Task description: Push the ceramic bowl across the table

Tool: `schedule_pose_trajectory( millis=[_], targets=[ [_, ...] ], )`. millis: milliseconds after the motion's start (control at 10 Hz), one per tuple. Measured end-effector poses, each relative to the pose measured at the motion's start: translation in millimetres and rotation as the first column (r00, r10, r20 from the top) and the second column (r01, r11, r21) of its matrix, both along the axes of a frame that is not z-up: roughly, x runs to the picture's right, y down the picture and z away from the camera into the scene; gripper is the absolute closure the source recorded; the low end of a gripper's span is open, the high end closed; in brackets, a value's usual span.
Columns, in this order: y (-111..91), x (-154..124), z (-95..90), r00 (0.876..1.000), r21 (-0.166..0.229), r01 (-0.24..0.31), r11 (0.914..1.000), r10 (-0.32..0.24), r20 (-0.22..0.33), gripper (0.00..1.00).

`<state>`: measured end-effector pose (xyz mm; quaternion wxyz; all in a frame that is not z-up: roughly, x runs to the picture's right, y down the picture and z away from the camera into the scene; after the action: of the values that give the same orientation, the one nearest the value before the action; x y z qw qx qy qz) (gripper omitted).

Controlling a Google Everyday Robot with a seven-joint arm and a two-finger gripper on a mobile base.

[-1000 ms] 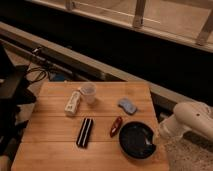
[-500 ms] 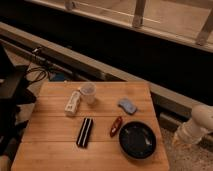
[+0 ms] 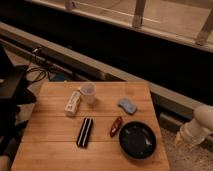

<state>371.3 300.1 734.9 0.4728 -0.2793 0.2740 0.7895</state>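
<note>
The ceramic bowl (image 3: 137, 140) is wide, shallow and glossy black. It sits upright near the front right corner of the light-brown plank table (image 3: 50, 145). My white arm comes in from the right edge, off the table. Its gripper (image 3: 183, 136) end hangs beside the table's right side, to the right of the bowl and clearly apart from it. Nothing shows in the gripper.
A small white cup (image 3: 88, 92) and a white packet (image 3: 73, 103) stand at the back left. A blue sponge (image 3: 127, 105) lies behind the bowl, and a small red item (image 3: 116, 126) lies just left of it. A black flat case (image 3: 84, 132) lies mid-table. Dark equipment stands at the left edge.
My arm has pulled back to the right, from over the bowl's right rim to off the table's side. The bowl stays near the front right corner.
</note>
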Motion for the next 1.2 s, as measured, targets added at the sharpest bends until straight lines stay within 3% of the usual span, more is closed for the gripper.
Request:
schedule_pose_trajectory(
  millis=[200, 600, 900, 1200],
  targets=[
    [6, -24, 10.4, 0.999, -0.006, 0.029, 0.9996, -0.029, 0.017, 1.00],
    [14, -52, 13.3, 0.996, -0.022, 0.062, 0.9979, -0.060, 0.067, 1.00],
    [6, -81, 1.7, 0.987, 0.016, 0.088, 0.9960, -0.089, 0.134, 1.00],
    [-11, -113, -17.2, 0.968, 0.070, 0.121, 0.9902, -0.133, 0.211, 1.00]
  ],
)
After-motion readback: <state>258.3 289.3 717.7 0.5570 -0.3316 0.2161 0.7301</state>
